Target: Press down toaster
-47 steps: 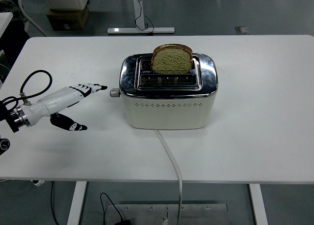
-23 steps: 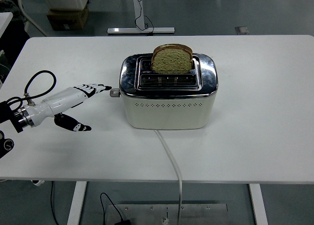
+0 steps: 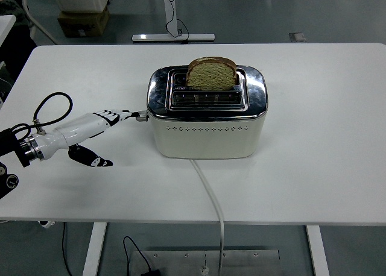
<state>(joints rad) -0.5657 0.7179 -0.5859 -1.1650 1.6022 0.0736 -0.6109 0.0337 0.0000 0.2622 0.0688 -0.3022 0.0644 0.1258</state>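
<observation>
Left hand (image 3: 99, 120) advanced rightward; fingers (image 3: 123, 114) extended flat, holding nothing, tips now at toaster (image 3: 206, 114) lever (image 3: 141, 114). Bread slice (image 3: 211, 73) raised in slot.

Toaster (image 3: 207, 122): sits mid-bench (image 3: 325, 137), a little toward the far edge.
Bread slice (image 3: 211, 73): stands in the rear slot, sticking up out of the top.
Lever (image 3: 141, 114): juts from the toaster's left end.
Left robot hand (image 3: 99, 122): left of the toaster, fingertips (image 3: 129, 114) right at the lever.
Cord (image 3: 211, 194): runs from the toaster's front over the near bench edge.
</observation>
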